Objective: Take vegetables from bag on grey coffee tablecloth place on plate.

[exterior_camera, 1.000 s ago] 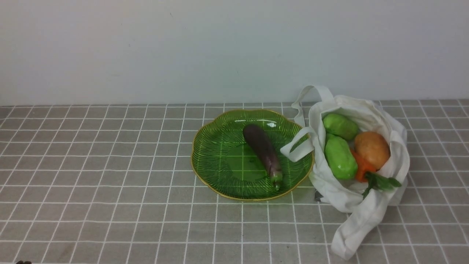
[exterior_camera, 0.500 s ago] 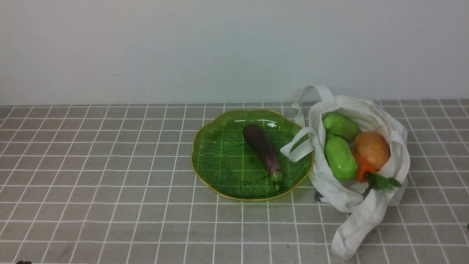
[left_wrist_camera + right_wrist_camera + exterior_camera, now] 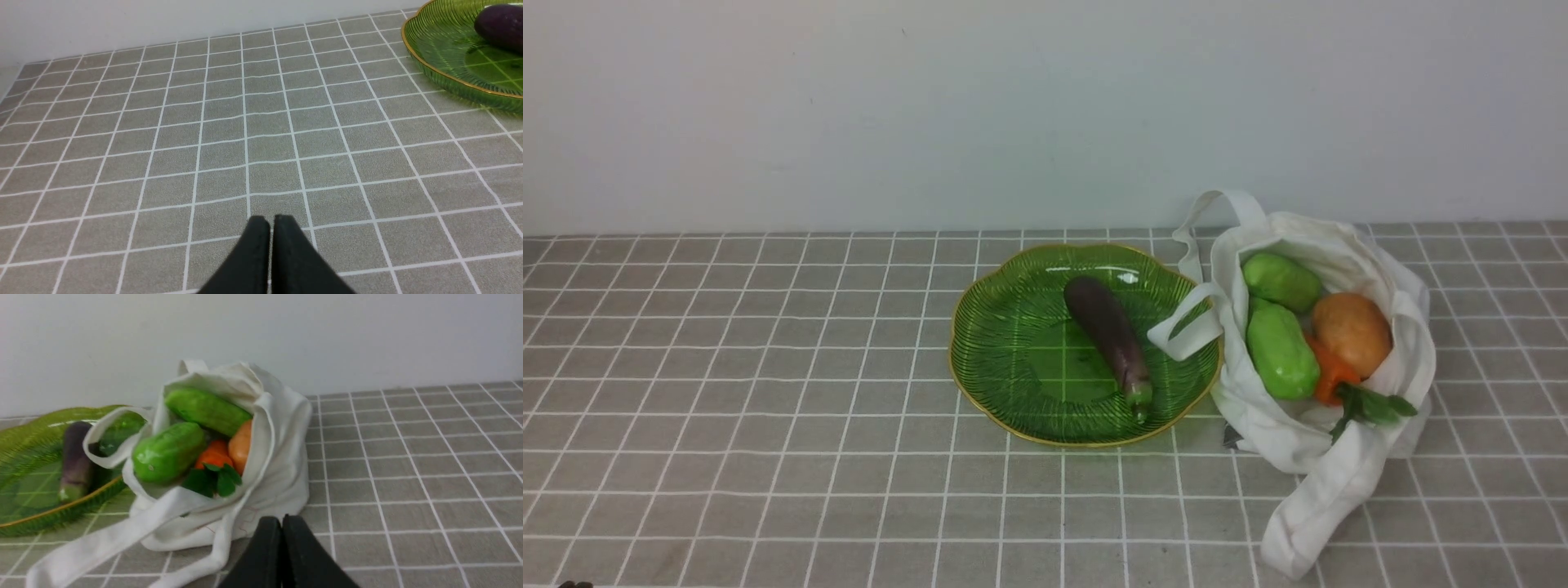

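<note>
Green glass is what you see near the middle of the grey checked tablecloth (image 3: 768, 392): the plate (image 3: 1005, 343) sits there with the eggplant (image 3: 1109, 335) lying slantwise on it, stem end toward you. Just to the plate's right the white bag (image 3: 1339, 457) slumps open on the surface, one loop handle (image 3: 1188, 327) draped over the plate's rim. Inside the bag you have two green lumpy vegetables (image 3: 1282, 351) side by side, the potato (image 3: 1352, 333) beside them, and the carrot (image 3: 1330, 376) tucked low against the potato, its leaves (image 3: 1372, 406) spilling over the cloth edge.

Your left end effector (image 3: 270, 222) has its fingers pressed together with nothing between them, low over bare cloth, well apart from the plate. Your right end effector (image 3: 282, 522) is likewise closed and empty, near the front of the bag without touching it
</note>
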Robot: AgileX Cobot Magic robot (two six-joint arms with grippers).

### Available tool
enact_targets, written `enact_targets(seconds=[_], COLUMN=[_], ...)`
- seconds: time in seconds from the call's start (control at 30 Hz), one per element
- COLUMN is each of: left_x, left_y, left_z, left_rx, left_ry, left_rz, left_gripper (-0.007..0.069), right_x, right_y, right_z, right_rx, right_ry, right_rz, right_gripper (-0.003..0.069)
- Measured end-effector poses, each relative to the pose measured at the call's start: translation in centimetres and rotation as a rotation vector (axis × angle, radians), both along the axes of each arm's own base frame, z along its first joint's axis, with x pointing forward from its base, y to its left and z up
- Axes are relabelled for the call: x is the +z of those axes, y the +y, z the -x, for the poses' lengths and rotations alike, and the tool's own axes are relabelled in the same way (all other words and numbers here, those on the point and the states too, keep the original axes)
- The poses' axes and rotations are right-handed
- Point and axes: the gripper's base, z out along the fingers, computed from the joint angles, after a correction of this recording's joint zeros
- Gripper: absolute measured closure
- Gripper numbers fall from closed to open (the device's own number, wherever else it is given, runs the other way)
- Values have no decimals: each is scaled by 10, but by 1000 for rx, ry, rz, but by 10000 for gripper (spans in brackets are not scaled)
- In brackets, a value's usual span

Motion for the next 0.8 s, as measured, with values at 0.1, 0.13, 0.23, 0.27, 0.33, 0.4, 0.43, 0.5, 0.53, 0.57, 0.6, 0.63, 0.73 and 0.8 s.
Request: enact_targets(seconds=[0.1,0.13,0.23,0.27,0.33,0.4,0.43,0.5,0.53,0.57,0.6,0.63,0.73,0.8], left_x=[0,0,0,0,0,0,0,0,0,0,0,0,0,0], left_y=[0,0,0,0,0,0,0,0,0,0,0,0,0,0], left_z=[0,0,0,0,0,0,0,0,0,0,0,0,0,0], left_rx=[0,0,0,0,0,0,0,0,0,0,0,0,0,0], left_ry=[0,0,0,0,0,0,0,0,0,0,0,0,0,0], left_rz=[0,0,0,0,0,0,0,0,0,0,0,0,0,0], left_gripper=[629,629,629,629,629,629,629,629,629,629,629,629,629,629], right_x=[-1,-1,-2,-2,-2,-2,-2,-1,-1,-1,-1,-2,-1,-1], right_y=[-1,-1,-1,0,0,2,2,4,5,5,5,5,5,5], right_z=[0,0,0,0,0,0,0,1,1,1,1,1,1,1], right_rx=[-13,-13,-11,-8,1,37,40,80,82,93,95,96,96,96], right_ry=[9,12,17,18,18,18,18,18,18,19,19,20,21,21], right_rz=[-1,-1,0,0,0,3,3,4,4,4,5,5,5,5], right_gripper=[673,673,673,673,673,673,673,673,673,673,673,673,673,673])
